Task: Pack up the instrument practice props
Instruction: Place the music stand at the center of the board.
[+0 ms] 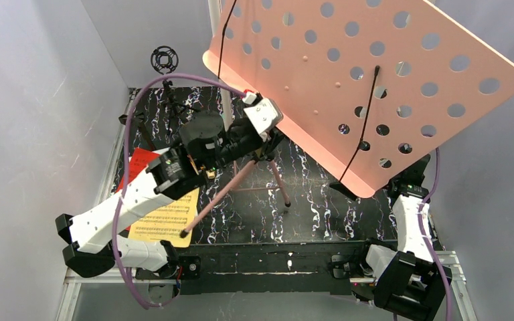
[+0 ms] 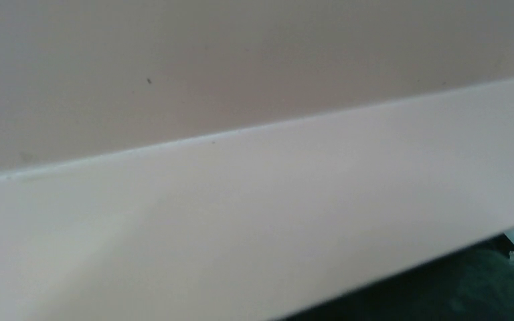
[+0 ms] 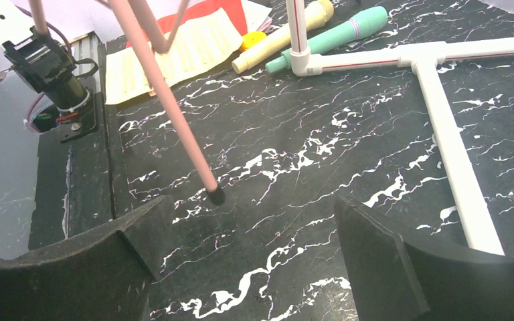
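Observation:
The pink hole-punched music stand's plate (image 1: 368, 80) leans steeply, filling the top right of the overhead view. My left gripper (image 1: 268, 134) is shut on the stand at the plate's lower edge by the pole; the pale plate (image 2: 241, 221) fills its wrist view and hides the fingers. Pink tripod legs (image 1: 224, 190) splay below, and one leg tip (image 3: 215, 196) hangs above the marble. Yellow sheet music (image 1: 167, 217) lies on a red folder (image 1: 140, 162) at the left. Yellow (image 3: 281, 37) and mint-green (image 3: 338, 30) microphones lie side by side. My right gripper (image 3: 251, 221) hangs open over bare marble, just behind that leg tip.
A white pipe frame (image 3: 442, 134) lies across the black marble table (image 3: 294, 154), touching the microphones. The left arm's base (image 3: 53, 73) stands at the table's near edge. A black round mount (image 1: 164, 59) sits at the back left. Grey walls close in on both sides.

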Action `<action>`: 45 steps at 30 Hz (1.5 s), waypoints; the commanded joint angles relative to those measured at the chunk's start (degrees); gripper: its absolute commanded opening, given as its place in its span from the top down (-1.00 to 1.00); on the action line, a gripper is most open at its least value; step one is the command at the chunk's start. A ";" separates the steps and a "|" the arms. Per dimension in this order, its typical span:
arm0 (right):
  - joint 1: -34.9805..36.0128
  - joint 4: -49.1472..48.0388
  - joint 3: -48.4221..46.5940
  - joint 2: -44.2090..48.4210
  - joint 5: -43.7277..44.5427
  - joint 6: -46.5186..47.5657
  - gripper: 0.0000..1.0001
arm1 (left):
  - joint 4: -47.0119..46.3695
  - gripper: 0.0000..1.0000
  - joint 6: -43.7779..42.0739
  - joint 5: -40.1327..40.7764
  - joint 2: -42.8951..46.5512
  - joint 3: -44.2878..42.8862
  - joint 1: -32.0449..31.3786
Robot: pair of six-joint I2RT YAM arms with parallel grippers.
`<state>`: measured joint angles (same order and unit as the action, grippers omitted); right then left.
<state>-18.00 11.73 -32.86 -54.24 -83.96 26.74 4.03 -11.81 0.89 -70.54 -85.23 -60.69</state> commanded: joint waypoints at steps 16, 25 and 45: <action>-3.92 -2.04 -0.22 1.41 0.69 -0.95 -0.97 | 12.83 1.00 -4.98 -11.26 -2.57 -14.08 5.11; -10.76 -1.70 -2.92 1.09 3.13 -3.16 -0.97 | 17.27 1.00 -4.37 -14.53 -7.55 -16.28 9.99; -20.42 29.80 -16.18 -6.86 11.98 19.39 -0.97 | 2.72 1.00 1.83 -17.57 -12.89 0.29 14.27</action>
<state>-36.84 35.90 -46.63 -60.14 -74.13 41.45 21.10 -10.68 -14.57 -88.01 -83.74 -48.75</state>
